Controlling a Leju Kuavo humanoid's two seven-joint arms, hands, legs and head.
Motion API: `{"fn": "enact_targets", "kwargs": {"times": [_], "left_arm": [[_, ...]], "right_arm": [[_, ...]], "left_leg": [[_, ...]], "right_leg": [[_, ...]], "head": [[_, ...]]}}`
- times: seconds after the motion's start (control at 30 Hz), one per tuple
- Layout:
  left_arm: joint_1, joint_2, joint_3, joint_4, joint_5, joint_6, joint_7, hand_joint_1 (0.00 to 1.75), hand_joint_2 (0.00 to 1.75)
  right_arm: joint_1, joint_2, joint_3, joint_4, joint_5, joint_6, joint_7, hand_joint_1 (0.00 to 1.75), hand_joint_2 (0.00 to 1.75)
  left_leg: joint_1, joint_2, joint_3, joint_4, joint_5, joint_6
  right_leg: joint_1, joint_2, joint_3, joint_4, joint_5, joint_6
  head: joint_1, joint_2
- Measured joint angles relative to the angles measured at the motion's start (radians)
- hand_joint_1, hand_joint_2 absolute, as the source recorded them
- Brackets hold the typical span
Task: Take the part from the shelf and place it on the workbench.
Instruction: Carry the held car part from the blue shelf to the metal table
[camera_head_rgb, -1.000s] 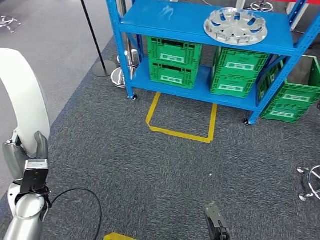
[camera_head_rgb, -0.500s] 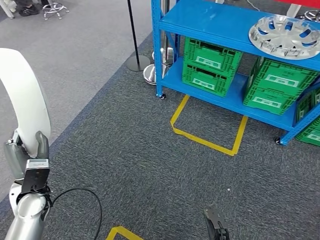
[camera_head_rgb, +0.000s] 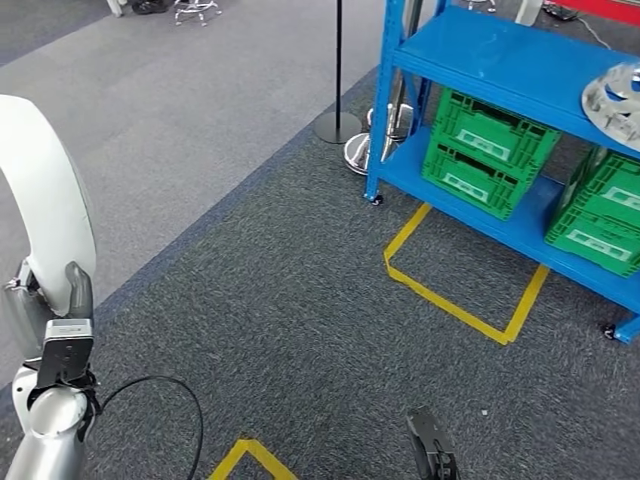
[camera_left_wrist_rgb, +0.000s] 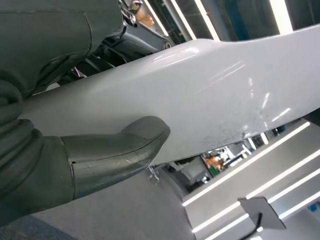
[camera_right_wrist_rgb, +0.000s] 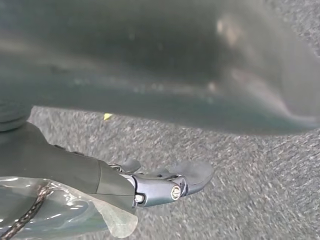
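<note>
My left hand (camera_head_rgb: 60, 315) is low on the left of my head view, and it grips the white curved part (camera_head_rgb: 41, 200), thumb pressed against its face. In the left wrist view that thumb (camera_left_wrist_rgb: 117, 150) lies flat on the glossy white panel (camera_left_wrist_rgb: 226, 95) and the darker fingers close around its far side. So the part is in my hand, off the shelf, held up over the carpet. A black cable (camera_head_rgb: 162, 400) loops from my wrist over the dark grey carpet (camera_head_rgb: 302, 330).

Moving right: two patches of yellow tape, one corner (camera_head_rgb: 245, 455) near the bottom edge, one open rectangle (camera_head_rgb: 453, 300) in front of the shelf. One black post (camera_head_rgb: 338, 65) stands on its round base, and one chrome base (camera_head_rgb: 370, 150) sits just beside it. My right hand (camera_head_rgb: 432, 450) pokes in at the bottom edge; in the right wrist view it (camera_right_wrist_rgb: 166, 182) hangs above the carpet with fingers stretched out straight and nothing in them.

Then the blue shelf (camera_head_rgb: 521, 60). On its lower level I count four green crates: two stacked (camera_head_rgb: 487, 150) and two more stacked further right. On the upper level, at the right edge, one silver wheel cover (camera_head_rgb: 615, 100), cut off by the frame.
</note>
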Motion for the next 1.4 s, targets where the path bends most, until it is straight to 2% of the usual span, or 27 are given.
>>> {"fn": "enact_targets", "kwargs": {"times": [0.03, 0.1, 0.17, 0.2, 0.27, 0.3, 0.33, 0.4, 0.47, 0.53, 0.57, 0.6, 0.67, 0.73, 0.77, 0.8, 0.83, 0.9, 0.97, 1.0, 1.07, 1.13, 1.2, 1.27, 1.3, 1.33, 1.4], "left_arm": [[0.0, 0.001, 0.0, 0.0, 0.001, 0.0, -0.001, 1.75, 1.75], [0.0, 0.002, 0.001, 0.0, 0.001, 0.002, -0.002, 1.75, 1.75], [-0.002, 0.001, 0.001, 0.0, 0.002, 0.002, -0.004, 1.75, 1.75], [-0.003, 0.001, 0.001, 0.0, 0.002, 0.003, -0.004, 1.75, 1.75], [-0.001, 0.0, 0.001, 0.001, 0.002, 0.003, -0.004, 1.75, 1.75], [0.0, -0.001, 0.001, 0.002, 0.002, 0.003, -0.004, 1.75, 1.75], [0.0, -0.001, 0.001, 0.002, 0.002, 0.003, -0.004, 1.75, 1.75], [0.0, -0.002, 0.001, 0.002, 0.003, 0.003, -0.004, 1.75, 1.75], [0.007, -0.002, 0.001, -0.001, 0.006, 0.001, -0.006, 1.75, 1.75], [0.026, -0.001, 0.009, -0.008, 0.012, -0.006, -0.009, 1.75, 1.75], [0.038, 0.0, 0.015, -0.013, 0.014, -0.011, -0.01, 1.75, 1.75], [0.048, 0.002, 0.024, -0.018, 0.016, -0.017, -0.011, 1.75, 1.75], [0.056, 0.005, 0.036, -0.025, 0.019, -0.024, -0.013, 1.75, 1.75], [0.062, 0.006, 0.043, -0.027, 0.02, -0.031, -0.013, 1.75, 1.75], [0.066, 0.005, 0.046, -0.028, 0.021, -0.033, -0.013, 1.75, 1.75], [0.07, 0.006, 0.05, -0.028, 0.021, -0.035, -0.013, 1.75, 1.75], [0.072, 0.006, 0.053, -0.029, 0.021, -0.036, -0.013, 1.75, 1.75], [0.073, 0.006, 0.058, -0.034, 0.021, -0.037, -0.013, 1.75, 1.75], [0.072, 0.007, 0.06, -0.041, 0.021, -0.038, -0.013, 1.75, 1.75], [0.072, 0.007, 0.062, -0.043, 0.021, -0.038, -0.013, 1.75, 1.75], [0.075, 0.007, 0.067, -0.047, 0.017, -0.041, -0.013, 1.75, 1.75], [0.072, 0.006, 0.072, -0.052, 0.009, -0.047, -0.012, 1.75, 1.75], [0.068, 0.003, 0.073, -0.055, 0.002, -0.054, -0.012, 1.75, 1.75], [0.067, 0.0, 0.074, -0.055, -0.002, -0.06, -0.012, 1.75, 1.75], [0.068, -0.002, 0.074, -0.055, -0.004, -0.062, -0.011, 1.75, 1.75], [0.068, -0.004, 0.074, -0.055, -0.006, -0.063, -0.011, 1.75, 1.75], [0.067, -0.008, 0.074, -0.055, -0.01, -0.065, -0.011, 1.75, 1.75]], "right_arm": [[-0.001, 0.0, 0.0, 0.0, 0.003, 0.0, 0.0, 0.0, 0.0], [-0.004, 0.0, -0.001, -0.001, 0.01, 0.0, 0.0, 0.0, 0.0], [-0.006, 0.0, -0.002, -0.001, 0.012, 0.0, 0.0, 0.0, 0.0], [-0.004, 0.0, -0.003, -0.001, 0.013, 0.0, 0.0, 0.0, 0.0], [0.002, 0.0, -0.004, -0.001, 0.014, 0.0, 0.001, 0.0, 0.0], [0.004, 0.0, -0.005, -0.001, 0.015, 0.0, 0.002, 0.0, 0.0], [0.004, 0.0, -0.006, -0.001, 0.016, 0.0, 0.002, 0.0, 0.0], [0.003, 0.0, -0.008, -0.001, 0.018, -0.002, 0.002, 0.0, 0.0], [0.006, 0.002, -0.009, 0.0, 0.022, -0.008, 0.002, 0.0, 0.0], [0.012, 0.008, -0.009, 0.0, 0.027, -0.023, 0.003, 0.0, 0.0], [0.014, 0.013, -0.01, 0.0, 0.03, -0.032, 0.003, 0.0, 0.0], [0.015, 0.018, -0.011, 0.0, 0.032, -0.038, 0.003, 0.0, 0.0], [0.017, 0.028, -0.012, 0.0, 0.037, -0.044, 0.003, 0.0, 0.0], [0.021, 0.034, -0.012, 0.001, 0.039, -0.045, 0.005, 0.0, 0.0], [0.022, 0.035, -0.012, 0.001, 0.04, -0.045, 0.006, 0.0, 0.0], [0.022, 0.035, -0.013, 0.001, 0.04, -0.045, 0.007, 0.0, 0.0], [0.021, 0.036, -0.013, 0.001, 0.04, -0.045, 0.007, 0.0, 0.0], [0.018, 0.038, -0.013, 0.001, 0.04, -0.044, 0.007, 0.0, 0.0], [0.017, 0.042, -0.013, 0.001, 0.04, -0.044, 0.007, 0.0, 0.0], [0.017, 0.044, -0.013, 0.001, 0.04, -0.044, 0.007, 0.0, 0.0], [0.016, 0.047, -0.014, 0.001, 0.041, -0.043, 0.008, 0.0, 0.0], [0.013, 0.05, -0.014, 0.0, 0.043, -0.043, 0.008, 0.0, 0.0], [0.015, 0.05, -0.015, 0.0, 0.045, -0.043, 0.009, 0.0, 0.0], [0.02, 0.05, -0.016, 0.001, 0.046, -0.043, 0.011, 0.0, 0.0], [0.022, 0.05, -0.016, 0.001, 0.047, -0.043, 0.012, 0.0, 0.0], [0.022, 0.05, -0.016, 0.001, 0.047, -0.043, 0.012, 0.0, 0.0], [0.021, 0.05, -0.017, 0.001, 0.047, -0.044, 0.012, 0.0, 0.0]], "left_leg": [[0.003, -0.013, 0.002, -0.008, 0.003, 0.003], [0.01, -0.037, 0.012, -0.027, 0.011, 0.01], [0.015, -0.059, 0.018, -0.037, 0.016, 0.016], [0.016, -0.072, 0.018, -0.037, 0.017, 0.017], [0.017, -0.101, 0.018, -0.036, 0.017, 0.018], [0.018, -0.116, 0.019, -0.034, 0.016, 0.017], [0.02, -0.131, 0.019, -0.032, 0.015, 0.015], [0.022, -0.158, 0.015, -0.021, 0.009, 0.006], [0.025, -0.182, 0.005, -0.012, 0.007, -0.007], [0.029, -0.204, -0.002, -0.012, 0.011, -0.019], [0.029, -0.193, -0.005, -0.008, 0.008, -0.024], [0.028, -0.169, -0.012, 0.008, -0.002, -0.029], [0.026, -0.103, -0.053, 0.1, -0.051, -0.039], [0.029, -0.079, -0.113, 0.226, -0.105, -0.045], [0.031, -0.076, -0.13, 0.261, -0.112, -0.046], [0.032, -0.075, -0.128, 0.259, -0.101, -0.046], [0.032, -0.069, -0.105, 0.217, -0.073, -0.044], [0.023, -0.023, -0.029, 0.08, -0.016, -0.033], [0.01, 0.018, 0.014, -0.002, 0.002, -0.018], [0.004, 0.02, 0.016, -0.01, -0.003, -0.013], [0.006, -0.007, 0.017, -0.02, 0.003, -0.004], [0.014, -0.033, 0.025, -0.034, 0.009, 0.007], [0.019, -0.059, 0.028, -0.038, 0.011, 0.014], [0.019, -0.088, 0.028, -0.037, 0.01, 0.017], [0.019, -0.104, 0.028, -0.036, 0.009, 0.017], [0.021, -0.119, 0.029, -0.035, 0.008, 0.016], [0.023, -0.146, 0.028, -0.027, 0.003, 0.008]], "right_leg": [[0.001, -0.011, 0.002, -0.004, -0.003, 0.005], [0.0, 0.018, -0.005, 0.014, -0.022, 0.013], [-0.002, 0.083, -0.054, 0.114, -0.07, 0.017], [-0.002, 0.102, -0.093, 0.185, -0.096, 0.018], [-0.003, 0.112, -0.152, 0.271, -0.105, 0.022], [-0.004, 0.114, -0.156, 0.258, -0.078, 0.024], [-0.007, 0.12, -0.142, 0.209, -0.037, 0.026], [-0.018, 0.17, -0.091, 0.077, 0.034, 0.029], [-0.025, 0.211, -0.059, 0.013, 0.049, 0.025], [-0.023, 0.199, -0.051, 0.008, 0.045, 0.013], [-0.023, 0.188, -0.048, 0.005, 0.046, 0.007], [-0.023, 0.175, -0.045, 0.002, 0.047, 0.0], [-0.02, 0.144, -0.037, -0.002, 0.044, -0.012], [-0.017, 0.11, -0.033, -0.002, 0.039, -0.017], [-0.016, 0.093, -0.031, -0.002, 0.036, -0.019], [-0.016, 0.078, -0.029, -0.002, 0.034, -0.018], [-0.015, 0.063, -0.026, -0.002, 0.031, -0.017], [-0.011, 0.037, -0.016, -0.002, 0.024, -0.013], [-0.006, 0.016, -0.01, -0.004, 0.018, -0.005], [-0.004, 0.004, -0.007, -0.006, 0.016, -0.001], [-0.005, -0.01, -0.001, -0.01, 0.009, 0.009], [-0.007, 0.03, -0.016, 0.028, -0.019, 0.016], [-0.009, 0.09, -0.076, 0.143, -0.072, 0.018], [-0.009, 0.11, -0.142, 0.251, -0.099, 0.021], [-0.009, 0.112, -0.156, 0.261, -0.086, 0.022], [-0.01, 0.114, -0.152, 0.233, -0.055, 0.023], [-0.015, 0.143, -0.107, 0.11, 0.02, 0.024]], "head": [[0.001, 0.0], [0.004, 0.0], [0.008, 0.0], [0.009, 0.0], [0.009, 0.0], [0.009, 0.0], [0.009, 0.0], [0.01, 0.0], [0.01, 0.0], [0.01, 0.0], [0.01, 0.0], [0.007, 0.0], [0.002, 0.0], [0.0, 0.0], [0.0, 0.0], [0.0, 0.0], [0.0, 0.0], [0.0, 0.0], [0.001, 0.0], [0.001, 0.0], [0.002, 0.0], [0.004, 0.0], [0.008, 0.0], [0.009, 0.0], [0.009, 0.0], [0.009, 0.0], [0.009, 0.0]]}}
